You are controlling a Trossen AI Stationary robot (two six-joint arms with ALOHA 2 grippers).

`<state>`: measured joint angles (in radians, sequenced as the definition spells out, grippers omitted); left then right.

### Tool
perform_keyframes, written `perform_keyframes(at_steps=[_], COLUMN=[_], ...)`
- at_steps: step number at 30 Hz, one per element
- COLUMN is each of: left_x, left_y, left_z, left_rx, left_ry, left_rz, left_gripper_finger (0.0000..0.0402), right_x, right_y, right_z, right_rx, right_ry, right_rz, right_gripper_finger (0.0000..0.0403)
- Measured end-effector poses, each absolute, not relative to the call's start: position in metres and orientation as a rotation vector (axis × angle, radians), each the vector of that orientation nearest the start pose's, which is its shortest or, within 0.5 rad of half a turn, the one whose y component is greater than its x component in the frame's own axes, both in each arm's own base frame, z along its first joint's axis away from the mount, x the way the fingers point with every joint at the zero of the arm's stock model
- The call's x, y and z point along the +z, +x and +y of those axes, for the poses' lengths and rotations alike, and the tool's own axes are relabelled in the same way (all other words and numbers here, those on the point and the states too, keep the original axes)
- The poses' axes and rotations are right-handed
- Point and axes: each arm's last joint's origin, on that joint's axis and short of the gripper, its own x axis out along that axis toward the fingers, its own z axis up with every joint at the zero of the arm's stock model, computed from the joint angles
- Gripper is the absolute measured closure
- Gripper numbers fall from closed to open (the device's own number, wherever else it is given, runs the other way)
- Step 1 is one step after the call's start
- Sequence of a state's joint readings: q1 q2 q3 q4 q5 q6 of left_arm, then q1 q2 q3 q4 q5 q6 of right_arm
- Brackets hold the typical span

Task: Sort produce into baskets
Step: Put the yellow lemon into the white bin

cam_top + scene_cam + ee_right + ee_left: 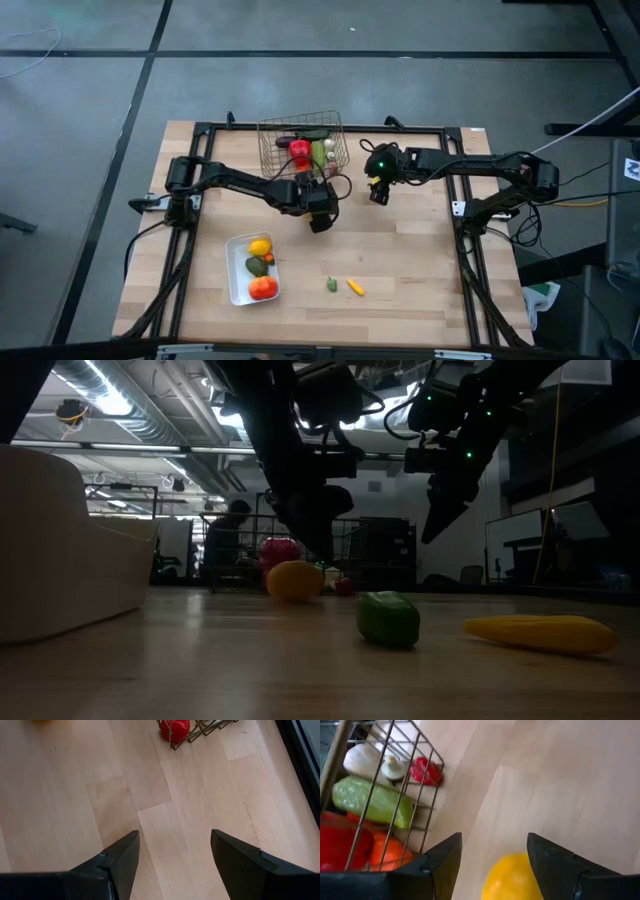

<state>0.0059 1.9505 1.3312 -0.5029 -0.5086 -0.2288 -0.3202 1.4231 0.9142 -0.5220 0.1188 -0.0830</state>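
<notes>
The wire basket (pixel 303 145), thin brownish metal mesh with square walls, stands at the far edge of the wooden bench (pixel 420 260), about midway along it. Inside lie a glossy red pepper (pixel 300 152), a pale green vegetable (pixel 319 153), a white garlic bulb (pixel 331 147) and a dark long piece along the back that is too dim to name. The left wrist view adds an orange piece (pixel 390 854) beside the red one, and a small red item (pixel 426 771) at the basket's corner, just inside the wires.

The white tray (pixel 237 285), shallow, smooth and round-cornered, sits near the bench's front-left corner. It carries a yellow lemon (pixel 260 247), a dark green avocado (pixel 256 265) and an orange tomato (pixel 263 288).

On bare wood toward the front edge rest a small green piece (pixel 331 285) and a slim yellow one (pixel 355 288), just apart.

The left gripper (pixel 320 215) hangs just in front of the basket, its fingers spread and released, with a rounded yellow lemon (pixel 512 877) on the bench between them, not squeezed. The right gripper (pixel 378 192) hovers over bare planks beside the basket's right side, claw likewise unclenched and empty.
</notes>
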Motion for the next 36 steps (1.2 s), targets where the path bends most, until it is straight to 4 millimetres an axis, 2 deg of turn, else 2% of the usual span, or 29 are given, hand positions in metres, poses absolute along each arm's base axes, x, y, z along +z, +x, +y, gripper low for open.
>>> perform_keyframes(at_steps=[6,15,18,27,30,36], left_x=[0.175,0.181,0.186,0.192,0.192,0.186], left_y=[0.388,0.383,0.382,0.374,0.374,0.376], left_z=[0.017,0.016,0.017,0.027,0.025,0.022], left_rx=[0.602,0.507,0.49,0.459,0.46,0.441], left_ry=[-0.009,-0.108,-0.13,-0.108,-0.115,-0.093], left_rz=[1.04,1.085,1.082,1.132,1.127,1.145], left_gripper_finger=[0.018,0.0176,0.0151,0.0038,0.0023,0.002], right_x=[0.215,0.215,0.215,0.215,0.215,0.215], right_y=[0.259,0.259,0.259,0.259,0.259,0.259], right_z=[-0.09,-0.09,-0.09,-0.09,-0.09,-0.09], right_rx=[-0.356,-0.356,-0.356,-0.356,-0.357,-0.357], right_ry=[0.03,0.03,0.03,0.03,0.03,0.03], right_rz=[1.048,1.047,1.047,1.045,1.045,1.044], right_gripper_finger=[0.0159,0.0159,0.0159,0.0159,0.0159,0.0159])
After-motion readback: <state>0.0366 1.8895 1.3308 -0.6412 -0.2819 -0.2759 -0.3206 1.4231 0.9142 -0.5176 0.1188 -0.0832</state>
